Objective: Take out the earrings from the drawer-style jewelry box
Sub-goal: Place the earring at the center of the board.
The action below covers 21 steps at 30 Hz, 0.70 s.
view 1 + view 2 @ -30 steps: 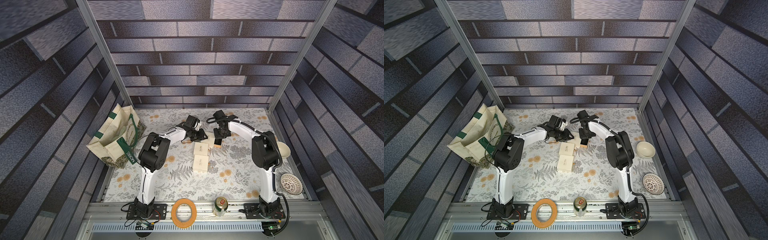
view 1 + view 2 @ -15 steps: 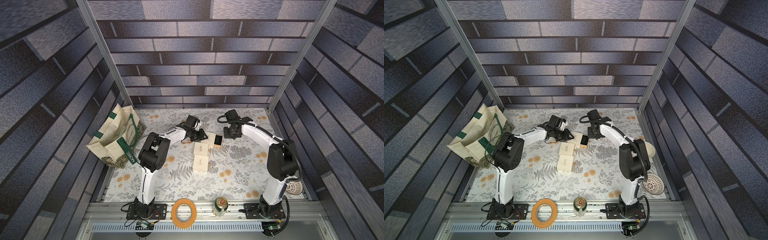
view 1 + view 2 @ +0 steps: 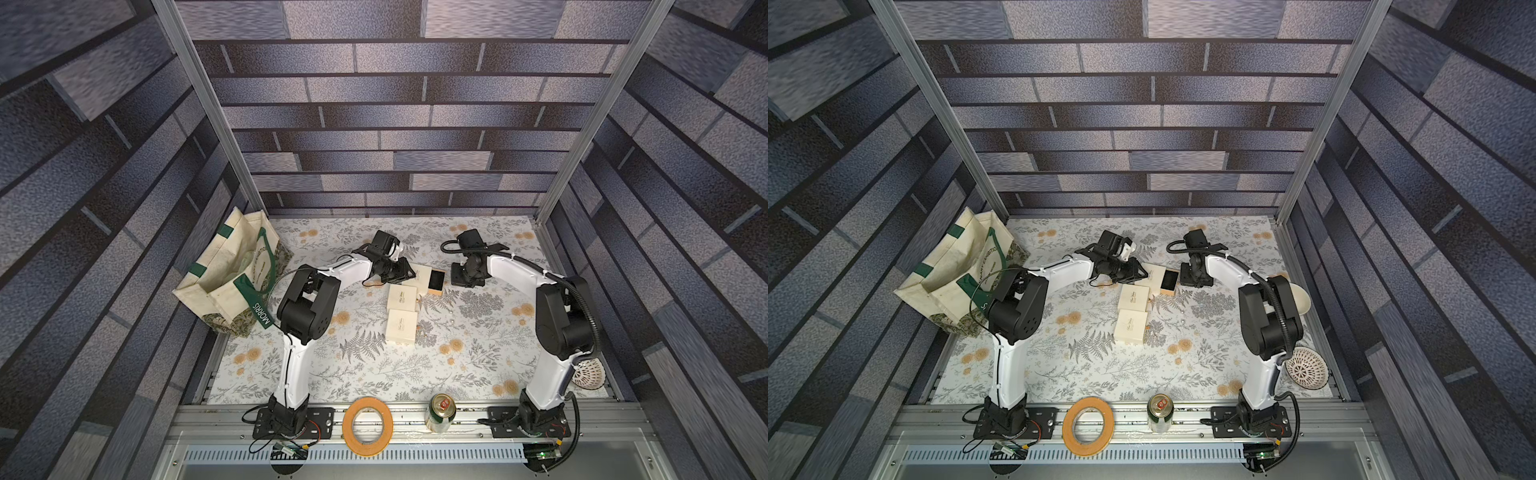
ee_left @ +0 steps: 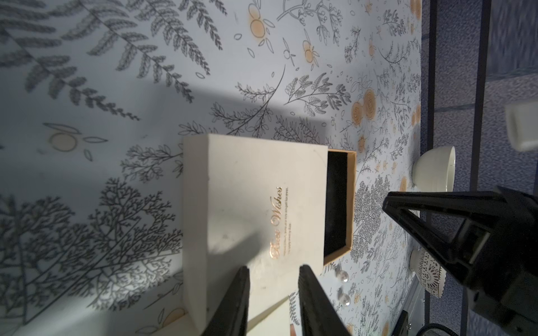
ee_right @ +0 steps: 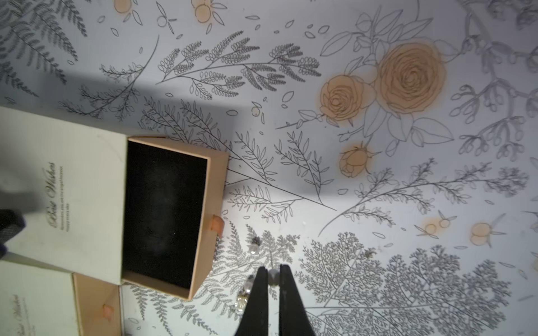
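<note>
The right pincer [image 5: 273, 269] is all but closed, and a pearl earring [image 5: 273, 275] sits right between its tips. It looks pinched there, though from the wrist view it could just lie on the counter [image 5: 378, 189] behind the gap. The step in hand, I judge, is setting this piece down outside the jewelry box [image 5: 72, 186]. Do it low and slow: bring the tips near the counter, well off the rim of the drawer [image 5: 166, 215], then part them only a little so the bead cannot roll or bounce. The drawer stands pulled out and its dark lining shows nothing. The other earrings [image 5: 254, 248] lie on the counter just beside the right pincer's tips, between them and the drawer. The left pincer [image 4: 273, 267] hangs over the cream top of the jewelry box, jaws apart, and should keep the box steady
</note>
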### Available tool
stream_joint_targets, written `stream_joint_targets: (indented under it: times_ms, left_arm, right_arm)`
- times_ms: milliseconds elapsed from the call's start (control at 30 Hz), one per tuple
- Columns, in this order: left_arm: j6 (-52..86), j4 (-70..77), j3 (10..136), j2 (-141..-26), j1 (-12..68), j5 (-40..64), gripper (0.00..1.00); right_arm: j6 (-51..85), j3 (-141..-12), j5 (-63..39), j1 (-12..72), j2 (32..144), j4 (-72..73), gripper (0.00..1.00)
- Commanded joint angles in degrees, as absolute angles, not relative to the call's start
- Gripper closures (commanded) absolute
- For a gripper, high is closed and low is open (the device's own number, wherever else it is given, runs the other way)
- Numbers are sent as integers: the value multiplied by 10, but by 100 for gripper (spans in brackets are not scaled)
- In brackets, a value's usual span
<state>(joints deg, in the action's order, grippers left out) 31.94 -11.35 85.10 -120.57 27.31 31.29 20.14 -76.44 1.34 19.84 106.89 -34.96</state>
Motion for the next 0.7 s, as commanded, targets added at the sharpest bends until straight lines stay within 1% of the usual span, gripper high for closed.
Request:
stream_joint_targets:
  times_ms: [0, 233, 533, 667]
  left_arm:
    - [315, -166, 832, -1198, 269, 283, 68]
    - [315, -164, 829, -1196, 267, 283, 68]
    - [316, -164, 830, -1196, 266, 283, 68]
    - [315, -166, 833, -1194, 267, 283, 68]
  right_arm:
    - [222, -755, -21, 194, 1089, -323, 100]
    - [227, -755, -34, 193, 1112, -311, 100]
    - [224, -753, -22, 193, 1125, -311, 100]
    - [222, -755, -18, 193, 1128, -312, 93]
